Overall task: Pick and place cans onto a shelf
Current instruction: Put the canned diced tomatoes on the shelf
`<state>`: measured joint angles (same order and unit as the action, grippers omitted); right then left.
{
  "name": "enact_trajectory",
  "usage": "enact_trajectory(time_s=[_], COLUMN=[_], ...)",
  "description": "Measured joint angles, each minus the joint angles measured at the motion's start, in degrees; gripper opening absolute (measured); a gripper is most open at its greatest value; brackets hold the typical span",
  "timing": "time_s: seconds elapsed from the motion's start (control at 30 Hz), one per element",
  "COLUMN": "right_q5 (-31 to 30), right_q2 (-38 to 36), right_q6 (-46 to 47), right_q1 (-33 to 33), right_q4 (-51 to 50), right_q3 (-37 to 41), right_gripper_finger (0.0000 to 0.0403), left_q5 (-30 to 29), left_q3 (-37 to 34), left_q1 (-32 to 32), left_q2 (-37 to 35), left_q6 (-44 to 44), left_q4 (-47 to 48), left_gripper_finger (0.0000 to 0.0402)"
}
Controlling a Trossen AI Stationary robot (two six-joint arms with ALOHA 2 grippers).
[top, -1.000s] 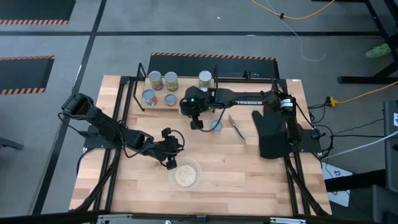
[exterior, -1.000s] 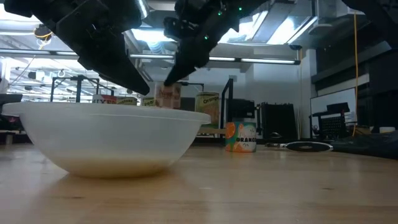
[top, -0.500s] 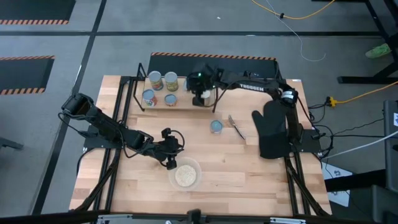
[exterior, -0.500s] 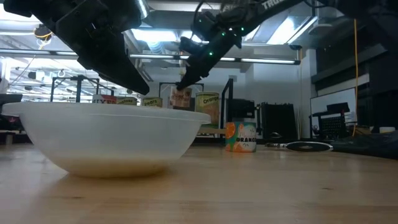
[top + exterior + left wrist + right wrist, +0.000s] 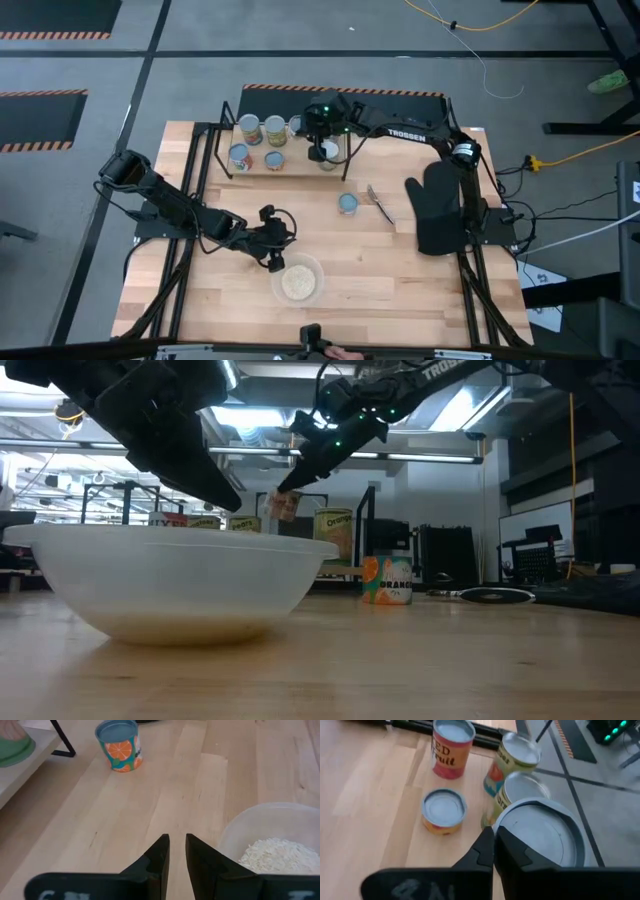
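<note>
One can (image 5: pixel 540 837) pinched in the right claw (image 5: pixel 322 146) above the shelf (image 5: pixel 300 160).

Robotics lab: hazard-striped floor mats (image 5: pixel 45 35), ceiling strip lights (image 5: pixel 420 458).

Cans (image 5: pixel 258 143) crowd the shelf's (image 5: pixel 285 166) left half, short can and knife on the tabletop (image 5: pixel 390 265) between bowl (image 5: pixel 298 281) and black mitt (image 5: pixel 436 210)

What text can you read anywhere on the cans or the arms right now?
"TROSSEN": white letters on the dark right arm.
"ORANGE": short blue-topped can with orange fruit label, standing on the table.
"Orange": tall green-yellow labelled can on the low light-wood shelf.
"ED ruit", partly cut off: red-labelled can.
Other can labels: too blurred to read.
</note>
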<state>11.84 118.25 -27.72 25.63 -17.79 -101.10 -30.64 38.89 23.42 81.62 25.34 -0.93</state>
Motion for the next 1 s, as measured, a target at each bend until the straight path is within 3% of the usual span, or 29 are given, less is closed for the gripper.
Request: enact_trajectory(time_s=[0.4, 1.0], right_q5=[0.4, 3.34], right_q2=[4.61, 5.56], right_q6=[1.76, 2.0], right_q1=[0.17, -1.36], right_q4=[-1.24, -1.95], right_q3=[0.0, 1.73], right_gripper_finger=[0.0014, 0.0016], left_q5=[-0.37, -0.37], left_q3=[0.0, 0.0], left_q1=[-0.02, -0.03], left_q2=[0.0, 0.0], left_q6=[0.03, 0.0], left_q4=[-0.04, -0.03], left_gripper_finger=[0.0055, 0.0055])
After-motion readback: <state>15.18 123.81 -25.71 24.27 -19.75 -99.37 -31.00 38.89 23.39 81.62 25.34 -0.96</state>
